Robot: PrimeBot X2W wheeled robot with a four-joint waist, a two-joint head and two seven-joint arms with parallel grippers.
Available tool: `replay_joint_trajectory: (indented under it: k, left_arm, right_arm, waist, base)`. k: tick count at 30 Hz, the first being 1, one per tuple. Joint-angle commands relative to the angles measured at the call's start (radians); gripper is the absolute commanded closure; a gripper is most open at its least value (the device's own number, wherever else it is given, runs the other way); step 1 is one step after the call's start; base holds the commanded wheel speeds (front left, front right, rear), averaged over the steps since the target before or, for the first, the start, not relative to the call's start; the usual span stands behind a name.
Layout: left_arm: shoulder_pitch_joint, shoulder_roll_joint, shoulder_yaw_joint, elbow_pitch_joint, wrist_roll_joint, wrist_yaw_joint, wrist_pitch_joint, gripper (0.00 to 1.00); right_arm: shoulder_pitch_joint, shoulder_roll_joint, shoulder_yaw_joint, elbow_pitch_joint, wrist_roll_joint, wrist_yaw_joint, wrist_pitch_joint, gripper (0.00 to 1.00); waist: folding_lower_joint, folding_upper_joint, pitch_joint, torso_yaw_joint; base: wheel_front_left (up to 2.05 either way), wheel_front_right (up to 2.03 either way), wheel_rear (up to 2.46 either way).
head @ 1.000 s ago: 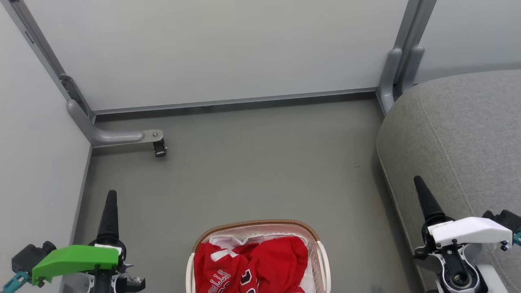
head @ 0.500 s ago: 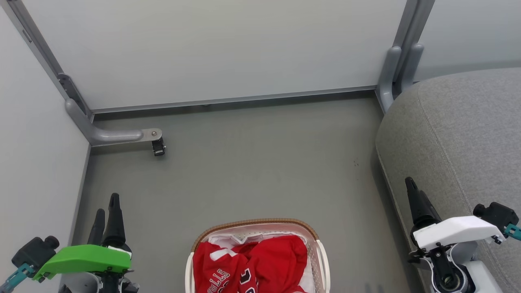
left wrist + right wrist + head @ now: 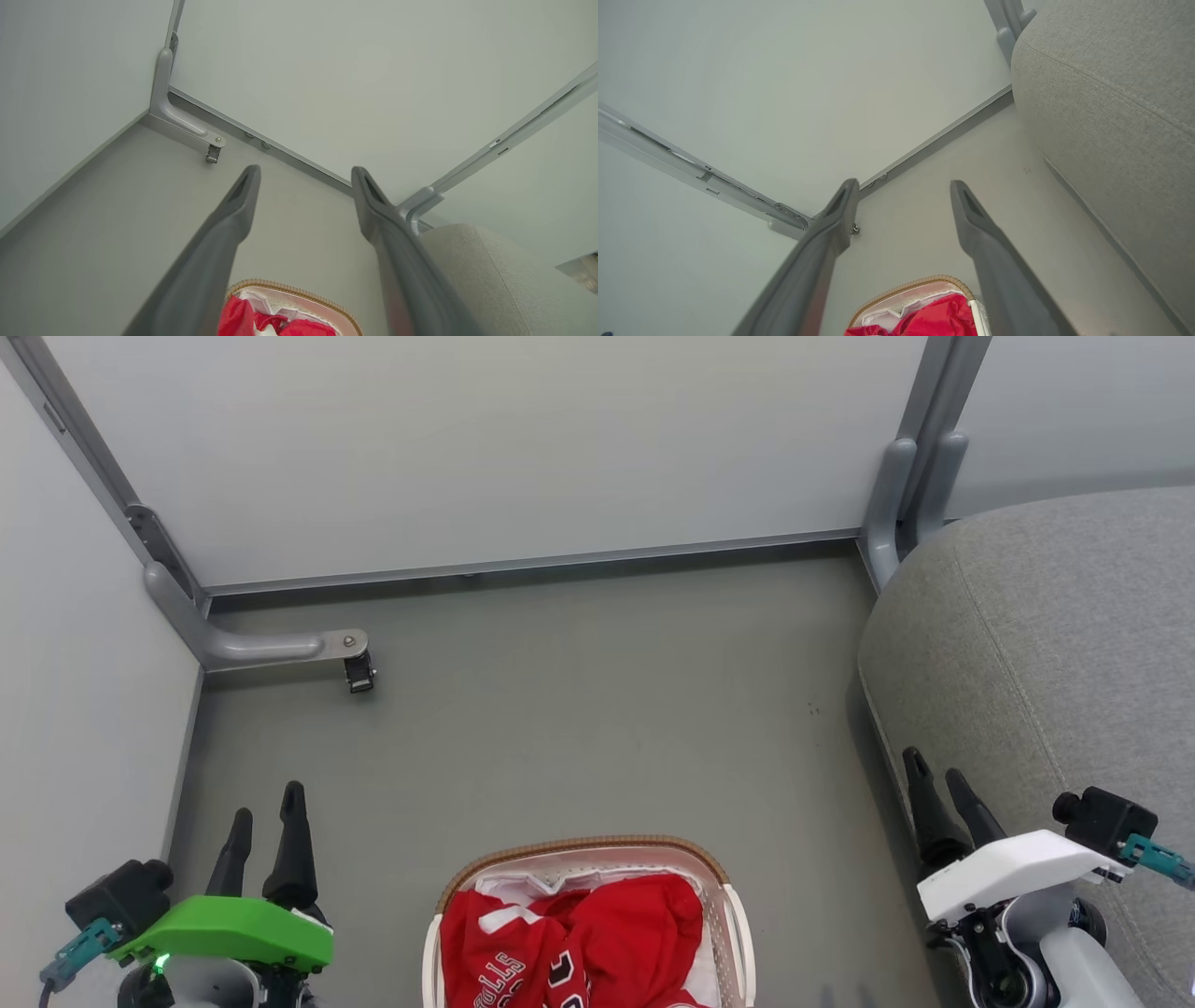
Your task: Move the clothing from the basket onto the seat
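Observation:
The white basket (image 3: 719, 873) with a brown woven rim stands on the floor at the bottom centre of the head view, cut off by the frame edge. Red clothing (image 3: 616, 933) with white trim and lettering fills it, over white fabric. The grey seat (image 3: 1055, 644) rises on the right. My left gripper (image 3: 268, 800) hangs open to the left of the basket, nothing between its fingers. My right gripper (image 3: 938, 767) hangs open to the right of the basket, beside the seat's edge. Each wrist view looks down past open fingers at the basket's far rim (image 3: 299, 291) (image 3: 920, 281) and the clothing (image 3: 948, 315).
Pale partition walls close off the back and left. A grey bracket with a small caster (image 3: 359, 670) juts from the left corner, and a grey post (image 3: 901, 495) stands behind the seat. Bare grey floor (image 3: 579, 709) lies between the basket and the walls.
Both wrists have rolled, so each gripper now shows two fingers instead of one. The left gripper has shifted right and the right gripper left, toward the basket. The camera has drifted slightly.

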Motion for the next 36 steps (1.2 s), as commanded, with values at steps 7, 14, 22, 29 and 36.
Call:
replay_joint_trajectory:
  k: [7, 14, 22, 29, 36]
  left_arm:
    - [-0.011, 0.03, -0.036, 0.01, 0.117, 0.018, -0.028, 0.0]
    - [-0.006, 0.037, -0.053, 0.015, 0.19, 0.037, -0.048, 0.0]
    - [0.003, 0.036, -0.051, 0.007, 0.263, 0.06, -0.068, 0.0]
    - [0.01, 0.028, -0.032, 0.002, 0.319, 0.068, -0.085, 0.0]
    - [0.03, 0.011, -0.007, -0.001, 0.381, 0.061, -0.102, 0.0]
  right_arm:
    - [-0.03, -0.018, 0.032, 0.017, -0.113, 0.0, -0.03, 0.0]
    - [-0.035, -0.023, 0.05, 0.046, -0.19, 0.0, -0.049, 0.0]
    - [-0.041, -0.022, 0.053, 0.062, -0.282, 0.0, -0.07, 0.0]
    - [-0.034, -0.003, -0.004, 0.073, -0.359, 0.0, -0.087, 0.0]
    - [-0.015, 0.012, -0.026, 0.073, -0.433, 0.0, -0.103, 0.0]
  waist:
    - [0.0, 0.0, 0.001, -0.003]
    - [0.0, 0.0, 0.003, -0.006]
    - [0.0, 0.0, 0.01, -0.009]
    - [0.0, 0.0, 0.013, -0.009]
    - [0.0, 0.0, 0.01, -0.011]
  base:
    - [0.0, 0.0, 0.0]
    - [0.0, 0.0, 0.0]
    - [0.0, 0.0, 0.0]
    - [0.0, 0.0, 0.0]
    - [0.0, 0.0, 0.0]
